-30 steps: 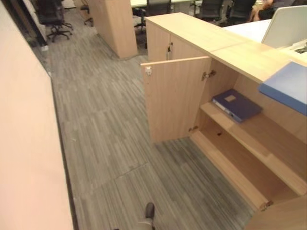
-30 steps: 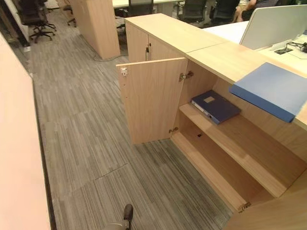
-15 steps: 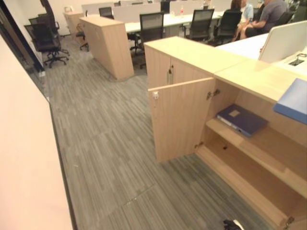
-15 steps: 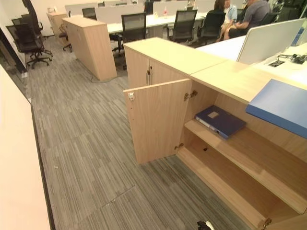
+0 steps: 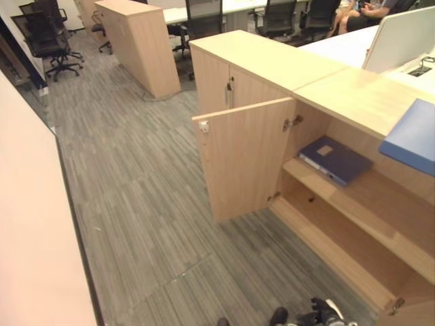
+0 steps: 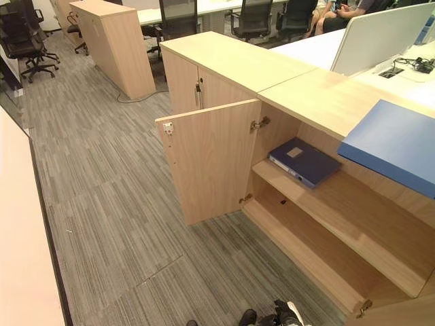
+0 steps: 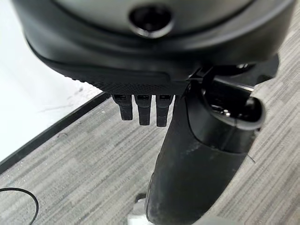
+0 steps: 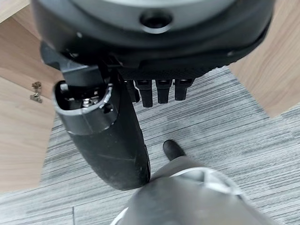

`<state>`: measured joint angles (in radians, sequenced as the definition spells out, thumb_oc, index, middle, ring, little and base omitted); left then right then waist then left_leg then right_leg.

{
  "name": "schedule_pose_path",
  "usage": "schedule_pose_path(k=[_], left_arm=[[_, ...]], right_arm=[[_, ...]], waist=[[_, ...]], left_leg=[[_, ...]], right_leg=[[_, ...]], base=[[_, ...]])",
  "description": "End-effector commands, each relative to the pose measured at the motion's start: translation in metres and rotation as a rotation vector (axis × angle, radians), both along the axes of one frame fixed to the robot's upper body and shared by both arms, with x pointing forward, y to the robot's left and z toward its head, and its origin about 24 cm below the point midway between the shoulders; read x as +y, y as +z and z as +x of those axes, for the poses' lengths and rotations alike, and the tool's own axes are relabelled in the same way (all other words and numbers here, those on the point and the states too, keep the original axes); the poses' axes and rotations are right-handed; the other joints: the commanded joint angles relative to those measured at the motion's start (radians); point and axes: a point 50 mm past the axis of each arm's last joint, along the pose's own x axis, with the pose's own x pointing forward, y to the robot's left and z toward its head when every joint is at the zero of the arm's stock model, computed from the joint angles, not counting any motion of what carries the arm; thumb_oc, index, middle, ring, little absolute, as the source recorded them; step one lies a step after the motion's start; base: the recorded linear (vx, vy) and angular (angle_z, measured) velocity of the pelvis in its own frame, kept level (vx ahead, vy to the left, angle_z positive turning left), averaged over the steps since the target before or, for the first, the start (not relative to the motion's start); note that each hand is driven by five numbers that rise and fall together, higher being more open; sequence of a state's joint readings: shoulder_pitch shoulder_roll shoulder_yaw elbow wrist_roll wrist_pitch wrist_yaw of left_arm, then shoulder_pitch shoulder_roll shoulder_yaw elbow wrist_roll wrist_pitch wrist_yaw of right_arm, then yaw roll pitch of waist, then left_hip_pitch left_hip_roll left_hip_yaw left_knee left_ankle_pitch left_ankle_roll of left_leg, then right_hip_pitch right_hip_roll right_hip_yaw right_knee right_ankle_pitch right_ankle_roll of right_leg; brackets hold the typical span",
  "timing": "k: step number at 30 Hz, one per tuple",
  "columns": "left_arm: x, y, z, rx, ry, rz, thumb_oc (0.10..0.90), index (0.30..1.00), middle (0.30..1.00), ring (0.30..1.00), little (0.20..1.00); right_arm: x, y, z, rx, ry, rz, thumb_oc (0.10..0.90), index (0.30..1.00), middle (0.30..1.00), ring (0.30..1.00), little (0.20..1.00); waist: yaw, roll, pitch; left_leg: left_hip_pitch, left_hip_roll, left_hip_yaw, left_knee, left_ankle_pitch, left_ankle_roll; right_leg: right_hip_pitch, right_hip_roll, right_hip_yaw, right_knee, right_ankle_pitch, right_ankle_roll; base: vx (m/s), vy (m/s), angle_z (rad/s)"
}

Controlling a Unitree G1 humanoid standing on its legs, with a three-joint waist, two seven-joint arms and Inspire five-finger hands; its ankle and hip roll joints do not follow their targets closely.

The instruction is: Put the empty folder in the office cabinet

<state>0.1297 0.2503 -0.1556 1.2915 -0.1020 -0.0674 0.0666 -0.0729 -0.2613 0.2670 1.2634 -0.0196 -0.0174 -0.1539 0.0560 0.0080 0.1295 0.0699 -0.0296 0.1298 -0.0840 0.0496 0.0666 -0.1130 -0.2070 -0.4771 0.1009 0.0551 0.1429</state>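
Observation:
A light blue folder (image 6: 394, 146) lies flat on the wooden cabinet top (image 6: 319, 98) at the right. Below it the office cabinet stands with its left door (image 6: 211, 163) swung out. A dark blue binder (image 6: 304, 161) lies on the upper shelf (image 6: 353, 210); the bottom shelf is bare. My left hand (image 7: 197, 159) hangs over the grey carpet, fingers relaxed and holding nothing. My right hand (image 8: 108, 136) hangs the same way near the cabinet's wood, also with nothing in it.
A closed cabinet (image 6: 204, 68) adjoins the open one on the far side, and a taller one (image 6: 112, 41) stands farther back. Office chairs (image 6: 17, 37), desks and seated people are at the back. A pale wall (image 6: 20, 258) runs along the left. Carpet lies between.
The camera has shifted and tipped down, so the whole scene sits differently. The folder, binder and cabinet door have not moved.

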Motion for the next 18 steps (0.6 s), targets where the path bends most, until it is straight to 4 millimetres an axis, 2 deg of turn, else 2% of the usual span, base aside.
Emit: schedule_pose_path(k=[1,7,9,11,13,14,15,16,17,18], left_arm=[[0.0,0.001,0.023,-0.047,-0.022,0.016,0.8,0.9,0.9,0.9,0.9],[0.001,0.003,0.033,-0.068,-0.051,0.023,0.8,0.9,0.9,0.9,0.9],[0.002,0.004,0.039,-0.083,-0.062,0.025,0.8,0.9,0.9,0.9,0.9],[0.001,0.005,0.043,-0.098,-0.058,0.018,0.8,0.9,0.9,0.9,0.9],[0.0,0.006,0.049,-0.125,-0.045,0.009,0.8,0.9,0.9,0.9,0.9],[-0.002,0.007,0.056,-0.154,-0.049,0.0,0.8,0.9,0.9,0.9,0.9],[-0.004,0.009,0.063,-0.186,-0.047,-0.012,0.8,0.9,0.9,0.9,0.9],[-0.005,0.01,0.068,-0.207,-0.044,-0.017,0.8,0.9,0.9,0.9,0.9],[-0.006,0.012,0.074,-0.238,-0.039,-0.021,0.8,0.9,0.9,0.9,0.9],[-0.006,0.013,0.077,-0.253,-0.027,-0.021,0.8,0.9,0.9,0.9,0.9]], right_arm=[[-0.015,0.002,-0.008,0.034,0.017,-0.069,0.8,0.9,0.9,0.9,0.9],[-0.018,0.002,-0.009,0.034,0.006,-0.074,0.8,0.9,0.9,0.9,0.9],[-0.018,0.001,-0.013,0.048,0.009,-0.077,0.8,0.9,0.9,0.9,0.9],[-0.019,-0.001,-0.021,0.071,-0.004,-0.078,0.8,0.9,0.9,0.9,0.9],[-0.021,-0.002,-0.028,0.09,-0.026,-0.078,0.8,0.9,0.9,0.9,0.9],[-0.023,-0.003,-0.034,0.102,-0.049,-0.076,0.8,0.9,0.9,0.9,0.9],[-0.026,-0.003,-0.04,0.12,-0.061,-0.083,0.8,0.9,0.9,0.9,0.9],[-0.028,-0.003,-0.042,0.125,-0.065,-0.091,0.8,0.9,0.9,0.9,0.9],[-0.032,-0.002,-0.044,0.123,-0.083,-0.101,0.8,0.9,0.9,0.9,0.9],[-0.034,-0.001,-0.045,0.126,-0.094,-0.106,0.8,0.9,0.9,0.9,0.9]], waist=[[-0.013,0.017,-0.005],[-0.037,0.017,-0.002],[-0.045,0.012,0.0],[-0.052,0.0,-0.002],[-0.057,-0.014,-0.004],[-0.062,-0.022,-0.007],[-0.057,-0.036,0.001],[-0.053,-0.041,0.008],[-0.049,-0.049,0.017],[-0.048,-0.058,0.023]], left_leg=[[0.073,-0.004,-0.026,-0.003,-0.146,-0.039],[0.091,0.025,-0.022,-0.003,-0.17,-0.051],[0.106,0.046,-0.015,0.003,-0.182,-0.06],[0.1,0.074,0.005,0.072,-0.216,-0.078],[0.078,0.104,0.032,0.168,-0.219,-0.096],[0.062,0.124,0.042,0.239,-0.187,-0.112],[0.003,0.14,0.048,0.4,-0.15,-0.111],[-0.028,0.147,0.039,0.482,-0.127,-0.109],[-0.076,0.152,0.019,0.573,-0.086,-0.109],[-0.115,0.16,0.011,0.61,-0.082,-0.098]], right_leg=[[-0.062,0.009,0.006,0.036,-0.01,-0.022],[-0.095,0.014,0.038,0.117,-0.056,-0.036],[-0.095,0.027,0.052,0.136,-0.077,-0.047],[-0.073,0.058,0.069,0.12,-0.099,-0.061],[-0.038,0.09,0.089,0.087,-0.108,-0.075],[-0.011,0.117,0.108,0.06,-0.115,-0.088],[0.03,0.142,0.128,0.032,-0.131,-0.113],[0.052,0.157,0.139,0.02,-0.141,-0.131],[0.07,0.164,0.15,0.016,-0.151,-0.146],[0.083,0.159,0.159,0.014,-0.159,-0.15]], base=[[0.11,-0.078,0.02],[0.11,-0.083,-0.02],[0.17,-0.157,-0.06],[0.18,-0.206,-0.18],[0.19,-0.232,-0.41],[0.23,-0.281,-0.44],[0.23,-0.285,-0.4],[0.17,-0.235,-0.55],[0.12,-0.152,-0.56],[0.1,-0.104,-0.58]])
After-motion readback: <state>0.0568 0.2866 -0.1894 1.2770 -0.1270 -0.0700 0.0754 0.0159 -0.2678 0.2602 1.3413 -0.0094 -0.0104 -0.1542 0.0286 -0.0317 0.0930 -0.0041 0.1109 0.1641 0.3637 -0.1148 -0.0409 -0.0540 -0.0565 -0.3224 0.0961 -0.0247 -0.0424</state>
